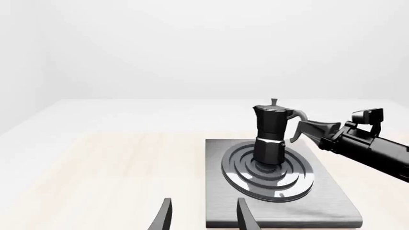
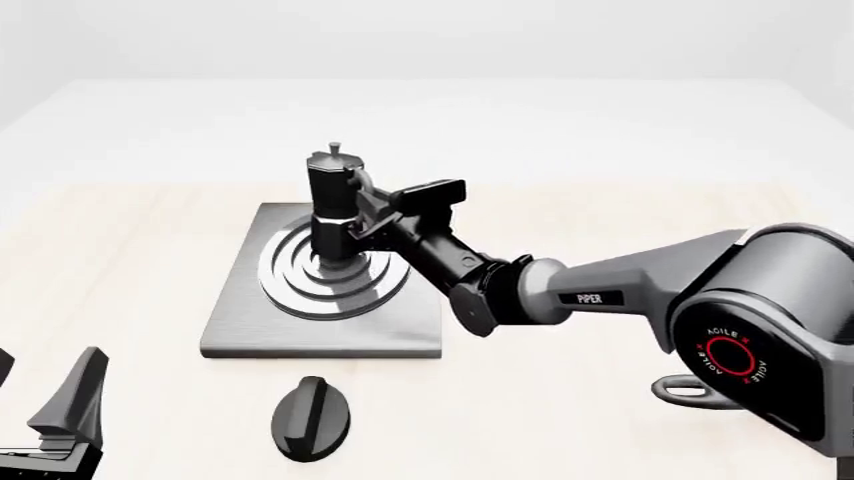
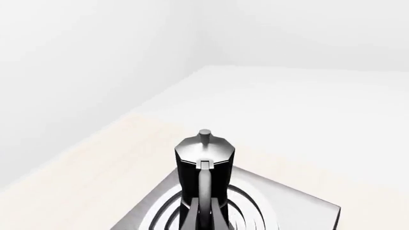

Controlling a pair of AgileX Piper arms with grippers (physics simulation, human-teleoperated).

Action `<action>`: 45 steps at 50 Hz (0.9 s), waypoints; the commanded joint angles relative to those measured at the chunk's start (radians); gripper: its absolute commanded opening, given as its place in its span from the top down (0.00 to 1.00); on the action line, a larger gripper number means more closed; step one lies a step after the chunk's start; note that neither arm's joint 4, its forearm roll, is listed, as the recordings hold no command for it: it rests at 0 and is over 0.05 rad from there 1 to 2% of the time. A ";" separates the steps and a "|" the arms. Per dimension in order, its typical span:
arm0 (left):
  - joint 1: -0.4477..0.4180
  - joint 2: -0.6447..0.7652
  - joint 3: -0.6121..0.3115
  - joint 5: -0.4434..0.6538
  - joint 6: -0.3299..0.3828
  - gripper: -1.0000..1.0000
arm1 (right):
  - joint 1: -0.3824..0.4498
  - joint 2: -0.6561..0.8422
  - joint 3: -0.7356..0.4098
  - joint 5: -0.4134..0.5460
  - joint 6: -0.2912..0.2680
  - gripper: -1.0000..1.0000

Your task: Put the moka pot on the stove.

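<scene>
Left wrist view. I log the moka pot (image 1: 271, 134): black, faceted, waisted, silvery lid with a small knob, standing upright on the middle of the burner rings (image 1: 268, 173) of the stove (image 1: 332, 201), a flat square slab of brushed grey metal. The rings are shiny, concentric, slightly raised. My right gripper (image 1: 299, 130) reaches in at the pot's curved handle; I cannot tell from here whether it presses on it. The two dark fingers of my left gripper (image 1: 201, 216) stand apart, holding nothing, cut off by the frame edge.

Front view. Pot (image 2: 332, 200) upright on the stove (image 2: 240, 320), on a pale wood-grain counter (image 2: 561, 400). Right gripper (image 2: 358, 218) is at the handle side of the pot; the fingertips are hidden against the black pot body. A black oval knob (image 2: 312, 418) lies on the counter just in front of the stove, apart from it. Left gripper (image 2: 34, 395) is low at the corner, partly cut off.

Right wrist view. Pot (image 3: 204, 163) seen from the handle side, lid faceted and silvery, rings beneath. My gripper's own fingers are not distinguishable from the handle, so I cannot tell its state.
</scene>
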 commanded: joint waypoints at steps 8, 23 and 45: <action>0.000 0.000 0.000 0.000 0.000 0.00 | 0.014 -0.005 -0.014 -0.002 0.006 0.00; 0.000 0.000 0.000 0.000 0.000 0.00 | 0.010 -0.006 -0.012 -0.004 0.006 0.00; 0.000 0.000 0.000 0.000 0.000 0.00 | 0.020 -0.061 0.024 0.001 -0.008 0.00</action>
